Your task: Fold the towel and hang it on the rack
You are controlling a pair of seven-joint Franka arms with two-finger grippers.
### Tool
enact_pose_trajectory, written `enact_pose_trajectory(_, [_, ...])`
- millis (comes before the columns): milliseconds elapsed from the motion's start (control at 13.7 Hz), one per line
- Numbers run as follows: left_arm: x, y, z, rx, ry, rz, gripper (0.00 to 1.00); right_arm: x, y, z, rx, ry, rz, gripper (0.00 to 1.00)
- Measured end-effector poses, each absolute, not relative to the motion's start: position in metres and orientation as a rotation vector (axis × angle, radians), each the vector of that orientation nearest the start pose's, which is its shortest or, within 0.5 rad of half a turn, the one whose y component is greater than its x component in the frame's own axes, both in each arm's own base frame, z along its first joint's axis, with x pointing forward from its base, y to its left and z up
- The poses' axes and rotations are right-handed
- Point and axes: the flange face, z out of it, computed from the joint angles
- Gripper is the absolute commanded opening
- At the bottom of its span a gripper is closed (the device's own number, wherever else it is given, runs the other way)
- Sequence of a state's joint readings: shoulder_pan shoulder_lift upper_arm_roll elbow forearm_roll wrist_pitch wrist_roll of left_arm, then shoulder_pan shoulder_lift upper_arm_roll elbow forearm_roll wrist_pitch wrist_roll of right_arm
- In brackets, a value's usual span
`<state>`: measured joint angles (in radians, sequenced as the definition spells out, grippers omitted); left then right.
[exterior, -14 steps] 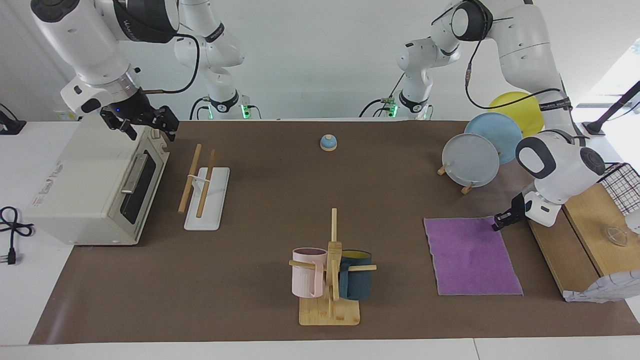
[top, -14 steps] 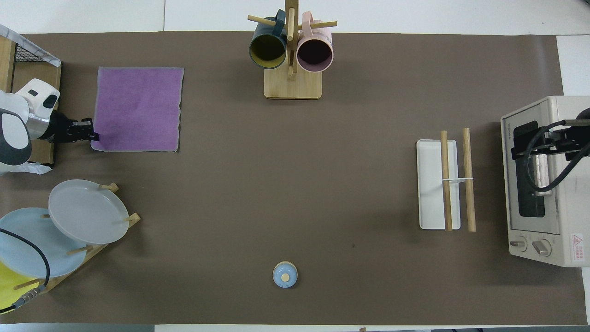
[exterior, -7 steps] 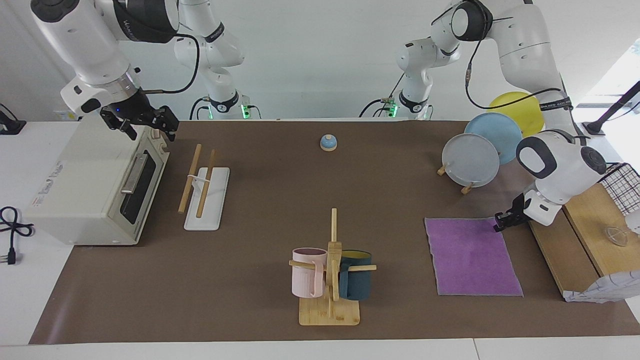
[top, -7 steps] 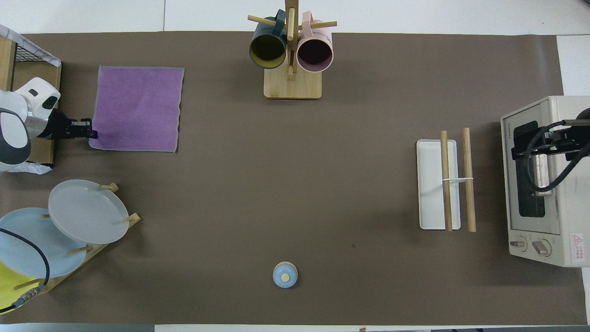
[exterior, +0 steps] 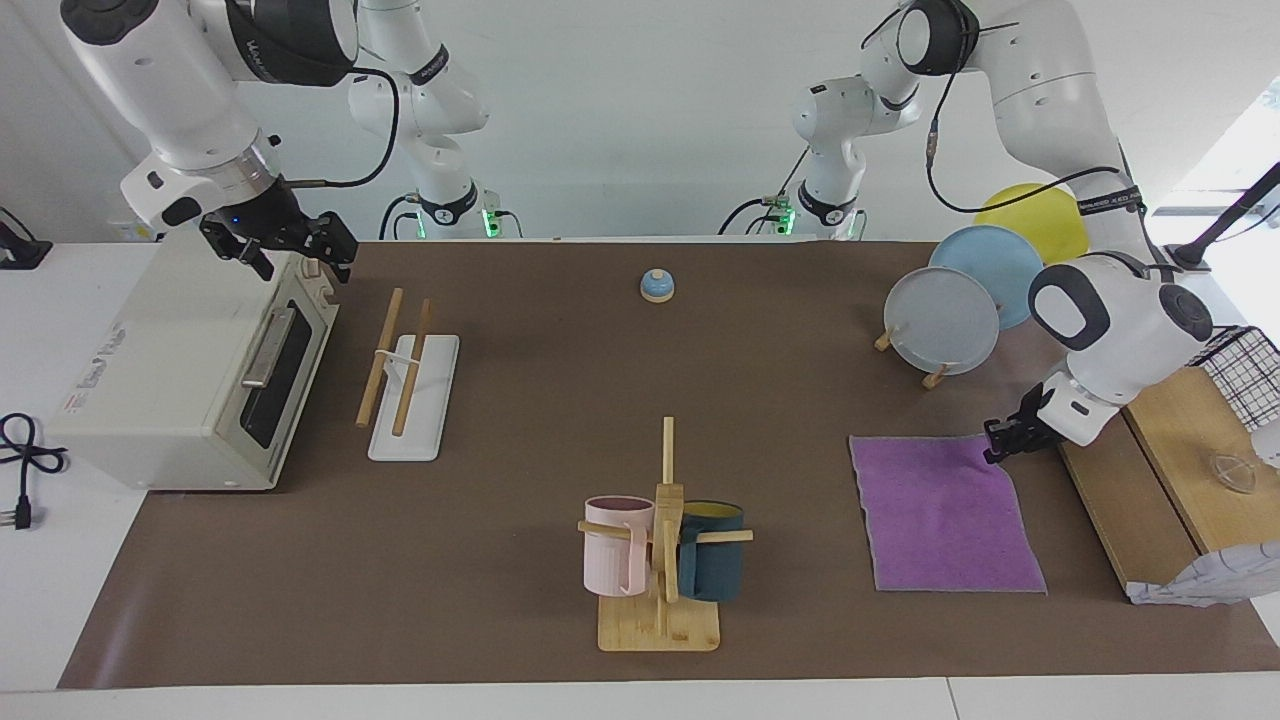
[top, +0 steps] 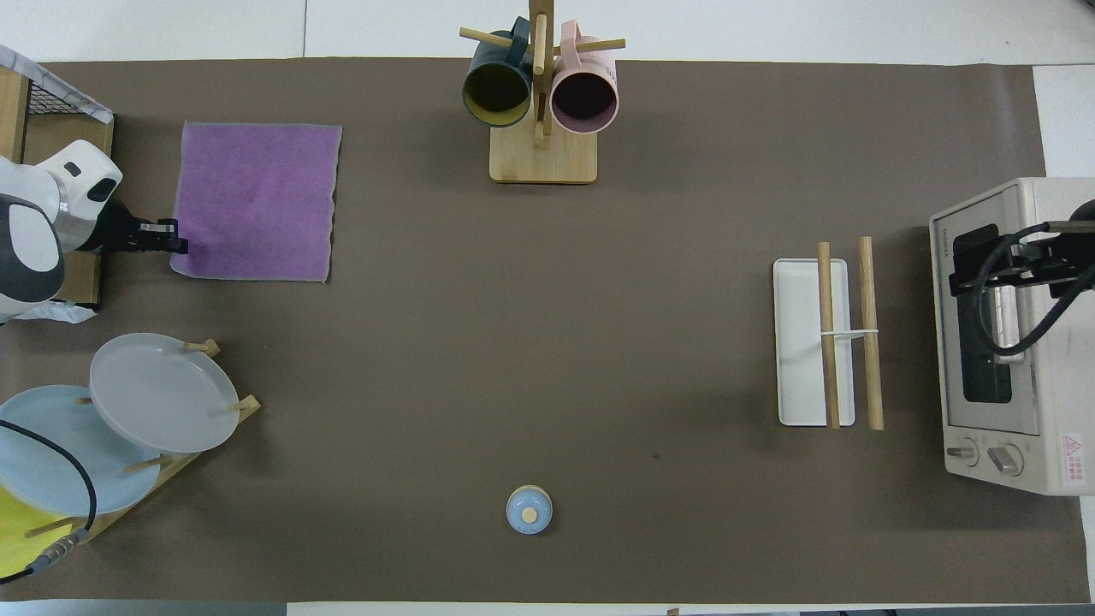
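The purple towel (exterior: 940, 515) (top: 257, 201) lies flat on the brown mat toward the left arm's end of the table. My left gripper (exterior: 994, 450) (top: 176, 248) sits low at the towel's corner nearest the robots, shut on that corner, which is drawn up slightly. The rack (exterior: 425, 420) (top: 800, 342), two wooden rods over a white base, stands toward the right arm's end, beside the toaster oven. My right gripper (exterior: 298, 258) (top: 1020, 261) waits open above the oven's top with nothing in it.
A toaster oven (exterior: 180, 370) (top: 1001, 342) is next to the rack. A mug tree (exterior: 660, 540) (top: 541, 94) stands mid-table, farthest from the robots. A plate stand (exterior: 940, 320) (top: 154, 393) and a wooden shelf (exterior: 1150, 480) flank the towel. A small blue bell (exterior: 656, 286) (top: 529, 510) sits near the robots.
The left hand has risen and shifted slightly with the towel corner, drawing that edge of the towel a little inward. The right arm has not moved.
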<state>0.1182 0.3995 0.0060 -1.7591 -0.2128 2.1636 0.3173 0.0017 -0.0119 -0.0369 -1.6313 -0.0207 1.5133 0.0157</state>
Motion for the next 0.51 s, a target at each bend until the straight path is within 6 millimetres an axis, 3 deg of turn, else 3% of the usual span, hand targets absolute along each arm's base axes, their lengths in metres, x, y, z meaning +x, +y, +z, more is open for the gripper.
enact_pose_trajectory(291, [0.646, -0.013, 0.388, -3.297, 0.351, -0.104, 0.0, 0.542, -0.022, 0.598, -3.155, 0.08, 0.168, 1.0])
enact_pose_trajectory(510, [0.635, -0.09, 0.384, -3.281, 0.513, -0.068, 0.0, 0.542, -0.022, 0.598, -3.155, 0.08, 0.168, 1.0])
